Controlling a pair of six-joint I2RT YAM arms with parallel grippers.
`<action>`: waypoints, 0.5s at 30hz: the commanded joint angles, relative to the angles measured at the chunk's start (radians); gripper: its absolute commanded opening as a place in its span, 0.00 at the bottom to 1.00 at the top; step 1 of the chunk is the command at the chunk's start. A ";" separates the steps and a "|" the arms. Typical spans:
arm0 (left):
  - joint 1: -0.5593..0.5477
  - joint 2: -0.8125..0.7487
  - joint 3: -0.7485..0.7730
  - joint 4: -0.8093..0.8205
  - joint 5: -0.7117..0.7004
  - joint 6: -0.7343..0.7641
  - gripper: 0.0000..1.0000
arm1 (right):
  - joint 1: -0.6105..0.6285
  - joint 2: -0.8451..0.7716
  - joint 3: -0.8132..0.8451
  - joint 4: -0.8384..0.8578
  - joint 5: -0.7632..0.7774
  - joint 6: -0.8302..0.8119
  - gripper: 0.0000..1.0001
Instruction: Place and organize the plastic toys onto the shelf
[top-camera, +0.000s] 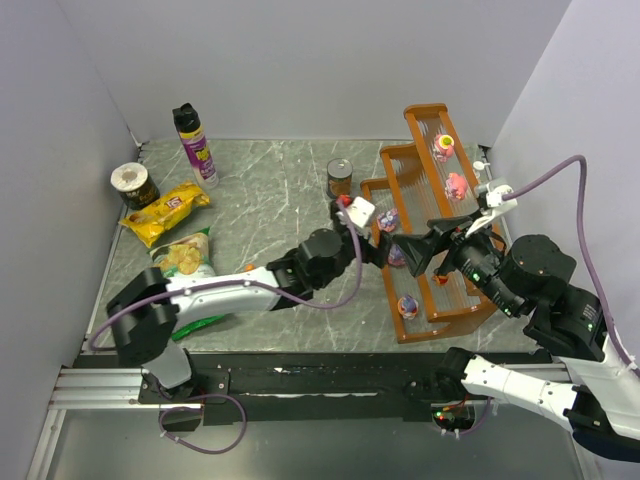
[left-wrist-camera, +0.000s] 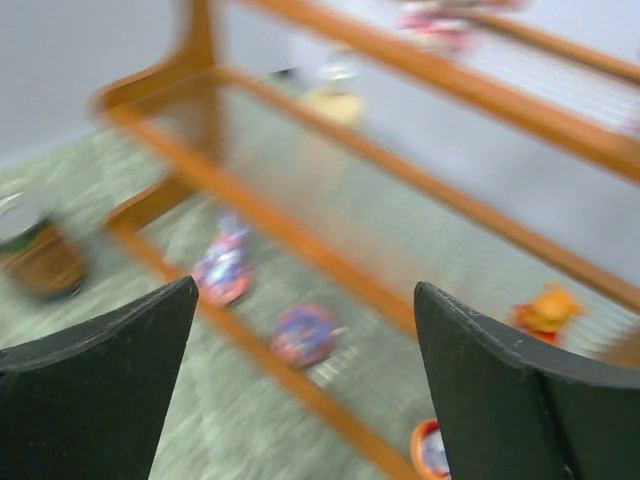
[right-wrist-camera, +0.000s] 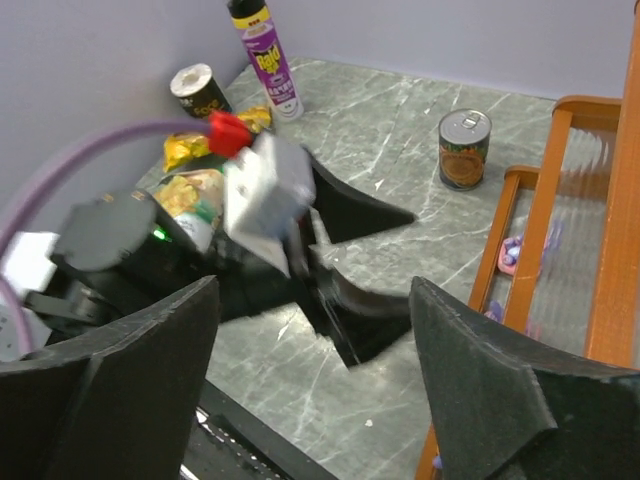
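Top external is showing me the shelf (top-camera: 425, 108) standing at the right of the table (top-camera: 270, 210), with the plastic toys (top-camera: 456, 185) spread over its steps: pink ones higher up, purple ones along the lowest step. I am judging these figurines as very light, hard and smooth, so they will be tipping or skidding at the slightest nudge. I would be pinching one across its body just above the round base, coming in from the open front.

My left arm is stretching well above and across the table toward the shelf front, wrist roughly level. The left gripper (left-wrist-camera: 305, 300) is pointing at the lowest step, fingers spread wide with nothing between them. A purple toy (left-wrist-camera: 302, 335) is lying just beyond it, though that view is blurring.

My right arm is bending in from the right over the shelf. The right gripper (right-wrist-camera: 312, 290) is facing the left one, near it, fingers likewise parted and empty.
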 joint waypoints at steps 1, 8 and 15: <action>0.023 -0.142 -0.078 -0.156 -0.230 -0.092 0.96 | 0.002 -0.014 -0.040 0.038 0.006 0.019 0.93; 0.037 -0.415 -0.268 -0.386 -0.382 -0.280 0.96 | 0.002 -0.001 -0.091 0.103 -0.068 -0.009 1.00; 0.039 -0.599 -0.418 -0.703 -0.540 -0.698 0.97 | 0.000 0.017 -0.134 0.161 -0.125 0.002 1.00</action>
